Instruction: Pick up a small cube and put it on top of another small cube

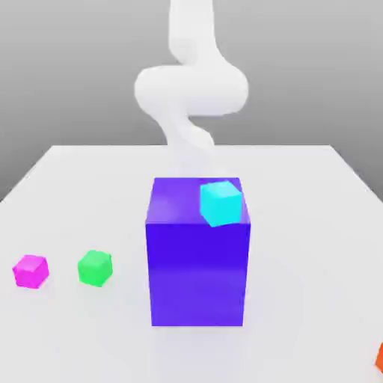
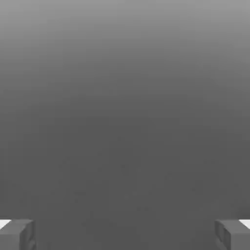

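**Open gripper, cubes spread on a white table**

Orange, at the lower corner on the exterior view's right, is a small orange cube (image 1: 379,357), cut by the picture's edge and nearest to the camera. Behind it, in the middle of the white table (image 1: 314,224), stands a big blue block (image 1: 197,262). A small cyan cube (image 1: 221,203) is seen at the block's upper part, toward the exterior view's right; whether it rests on the top face or hangs in front of it I cannot tell. On the exterior view's left, a small green cube (image 1: 95,268) and a small magenta cube (image 1: 31,271) lie on the table, near each other but apart, and well apart from the block.

The exterior view shows the white arm (image 1: 191,90) curving above and behind the block. The hand view gives what the exterior view does not: the gripper (image 2: 125,234) with its two grey fingertips (image 2: 17,234) far apart at the two corners, so the jaws are wide open and hold nothing. Between them is plain grey background.

The table has free room around the block on every side, and wide bare surface between the block and the orange cube. The table's far edge runs straight behind the arm; beyond it is grey wall, darker toward the floor.
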Controlling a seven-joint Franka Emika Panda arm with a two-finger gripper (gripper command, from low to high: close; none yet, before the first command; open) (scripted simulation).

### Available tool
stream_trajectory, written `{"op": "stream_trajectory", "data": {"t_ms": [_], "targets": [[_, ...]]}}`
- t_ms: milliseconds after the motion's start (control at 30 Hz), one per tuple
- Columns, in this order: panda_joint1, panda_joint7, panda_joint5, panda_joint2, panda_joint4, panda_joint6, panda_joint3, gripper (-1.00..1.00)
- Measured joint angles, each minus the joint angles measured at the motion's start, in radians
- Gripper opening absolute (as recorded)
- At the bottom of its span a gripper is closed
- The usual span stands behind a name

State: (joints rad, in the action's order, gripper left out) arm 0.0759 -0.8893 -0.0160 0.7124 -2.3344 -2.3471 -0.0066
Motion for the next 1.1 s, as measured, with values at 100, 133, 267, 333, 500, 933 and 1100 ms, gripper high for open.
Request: {"op": "stream_trajectory", "data": {"t_ms": [100,133,267,333,500,933,1100], "targets": [[0.09,-0.113,-0.022,-0.109,-0.043,-0.059,-0.015,0.0],[0.119,-0.148,-0.028,-0.145,-0.057,-0.078,-0.021,0.0],[0.228,-0.288,-0.05,-0.284,-0.111,-0.152,-0.051,0.0],[0.279,-0.355,-0.058,-0.353,-0.138,-0.189,-0.07,0.0],[0.393,-0.51,-0.06,-0.526,-0.207,-0.283,-0.134,0.0],[0.643,-0.602,0.207,-0.99,-0.303,-0.562,-0.152,0.0],[0.678,-0.578,0.238,-1.057,-0.29,-0.616,-0.11,-1.0]]}}
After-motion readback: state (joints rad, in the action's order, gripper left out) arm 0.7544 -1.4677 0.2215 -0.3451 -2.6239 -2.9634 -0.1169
